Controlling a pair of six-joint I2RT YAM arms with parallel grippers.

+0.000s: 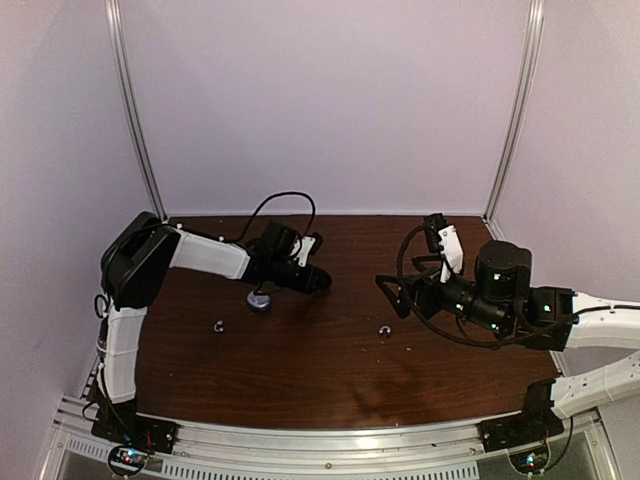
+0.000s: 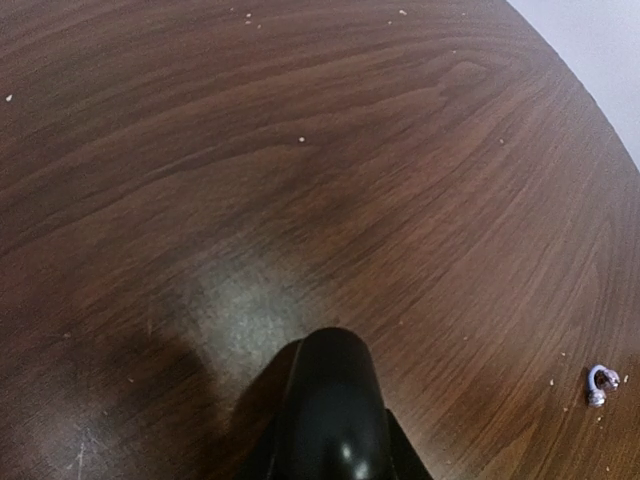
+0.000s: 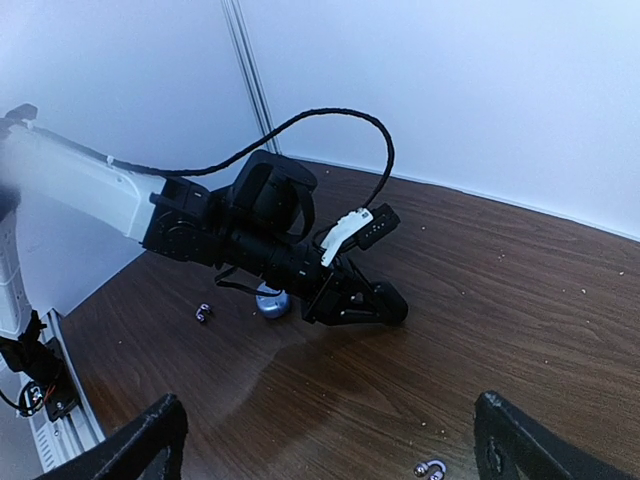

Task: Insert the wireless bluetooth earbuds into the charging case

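The charging case (image 1: 260, 301) is a small grey-blue oval on the dark wood table, partly under my left arm; it also shows in the right wrist view (image 3: 272, 301). One pale-purple earbud (image 1: 218, 325) lies left of the case (image 3: 203, 312). The other earbud (image 1: 384, 329) lies mid-table, just in front of my right gripper (image 1: 392, 293), and shows in both wrist views (image 3: 430, 467) (image 2: 600, 383). The right gripper (image 3: 335, 450) stands wide open and empty. My left gripper (image 1: 318, 281) is shut on something black, low over the table to the right of the case (image 2: 335, 345) (image 3: 388, 301).
The brown table (image 1: 330, 380) is enclosed by pale walls with two metal posts (image 1: 135, 110) at the back corners. A black cable (image 1: 285, 200) loops over the left wrist. Small white crumbs dot the wood.
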